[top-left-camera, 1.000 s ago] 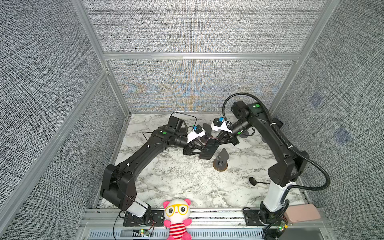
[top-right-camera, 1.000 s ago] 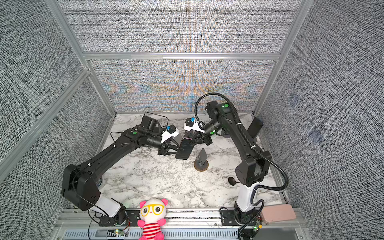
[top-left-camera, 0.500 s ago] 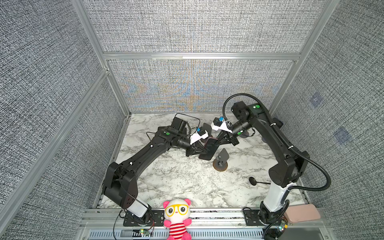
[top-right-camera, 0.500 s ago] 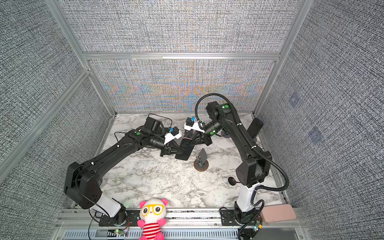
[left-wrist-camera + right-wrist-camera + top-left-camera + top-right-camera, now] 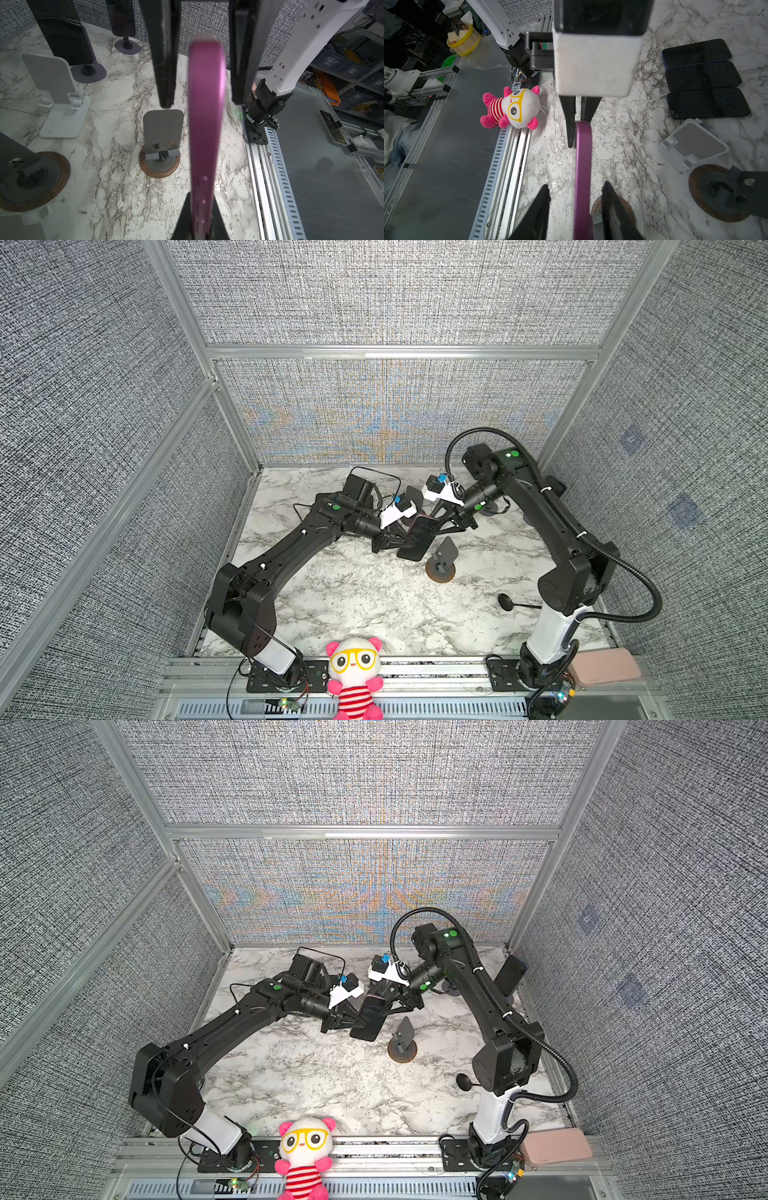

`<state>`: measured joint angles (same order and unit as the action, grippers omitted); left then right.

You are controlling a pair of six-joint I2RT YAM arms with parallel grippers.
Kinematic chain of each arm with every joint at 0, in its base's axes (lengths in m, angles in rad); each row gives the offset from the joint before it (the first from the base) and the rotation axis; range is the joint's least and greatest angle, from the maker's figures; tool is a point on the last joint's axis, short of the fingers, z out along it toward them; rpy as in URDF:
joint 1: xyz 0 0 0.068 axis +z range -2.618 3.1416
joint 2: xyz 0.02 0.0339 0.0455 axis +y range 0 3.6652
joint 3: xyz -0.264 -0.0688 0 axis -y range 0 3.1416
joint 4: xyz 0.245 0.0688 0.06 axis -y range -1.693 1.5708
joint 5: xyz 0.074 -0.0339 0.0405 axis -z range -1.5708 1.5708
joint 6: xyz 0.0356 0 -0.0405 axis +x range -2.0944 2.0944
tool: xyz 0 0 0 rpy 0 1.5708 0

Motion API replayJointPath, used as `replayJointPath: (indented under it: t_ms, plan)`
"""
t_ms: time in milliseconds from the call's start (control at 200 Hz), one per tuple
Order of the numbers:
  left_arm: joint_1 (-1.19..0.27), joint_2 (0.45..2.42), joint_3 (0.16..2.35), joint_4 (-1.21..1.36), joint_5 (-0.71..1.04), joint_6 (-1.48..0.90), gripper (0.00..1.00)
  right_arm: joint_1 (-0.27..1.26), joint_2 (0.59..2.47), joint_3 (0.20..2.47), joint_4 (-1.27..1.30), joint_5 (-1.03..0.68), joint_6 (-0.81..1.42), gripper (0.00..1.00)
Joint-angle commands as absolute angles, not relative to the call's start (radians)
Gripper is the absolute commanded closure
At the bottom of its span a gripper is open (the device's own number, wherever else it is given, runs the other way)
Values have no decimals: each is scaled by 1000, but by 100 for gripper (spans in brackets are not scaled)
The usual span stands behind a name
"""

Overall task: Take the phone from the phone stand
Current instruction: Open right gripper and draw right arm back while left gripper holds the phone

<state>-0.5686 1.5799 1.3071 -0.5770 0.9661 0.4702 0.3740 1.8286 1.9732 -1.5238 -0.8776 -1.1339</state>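
Left gripper (image 5: 405, 541), at frame centre in both top views, is clamped on the lower left edge of the black-faced phone with a purple metal rim (image 5: 419, 537). The phone is held tilted, clear of the white marble-patterned tabletop (image 5: 353, 593). The right gripper (image 5: 436, 526) is at the phone's upper end. The grey plate phone stand on a round wood-rimmed base (image 5: 442, 560) stands just lower right of the phone, apart from it.

Left wrist view: left gripper (image 5: 200, 207) pinches the phone (image 5: 205, 124) by both faces. The right gripper (image 5: 202, 102) has its jaws parted around the far end, with a gap on each side. The phone stand (image 5: 163, 128) stands on the tabletop beside the phone.

Right wrist view: right gripper (image 5: 576, 186) is parted, and the phone (image 5: 582, 166) runs between its jaws untouched. The left gripper (image 5: 577, 133) is closed on the far end.
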Motion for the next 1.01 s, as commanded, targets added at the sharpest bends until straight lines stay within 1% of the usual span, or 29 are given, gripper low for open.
replayJointPath:
  t_ms: [0,100,175,270,300,395,540,635,735,875,1000]
  plan:
    - [-569,1586,1322,-571,975,457,100,375,1811,1958,-1505,-860,-1115,54]
    - [-570,1589,1322,-569,974,453,100,376,1794,1947,-1480,-845,-1092,47]
    - [-569,1591,1324,-570,973,446,100,370,1776,1944,-1451,-815,-1058,44]
    - [-569,1589,1324,-564,974,425,100,360,1730,1917,-1362,-760,-967,41]
    - [-569,1589,1322,-557,975,414,100,357,1710,1898,-1309,-716,-899,40]
    - [-569,1599,1337,-562,976,393,100,357,1646,1844,-1162,-580,-720,39]
    - [-568,1598,1325,-534,977,293,100,357,1528,1742,-1018,-482,-558,37]
    - [-568,1567,1270,-465,957,206,100,357,1454,1669,-945,-423,-488,36]
    - [-562,1524,1213,-422,890,116,100,357,1392,1612,-896,-341,-396,36]
    - [-528,1492,1179,-422,856,-36,100,357,1313,1531,-835,-225,-293,36]
    - [-505,1490,1182,-491,823,-134,100,356,1235,1447,-775,-136,-243,36]
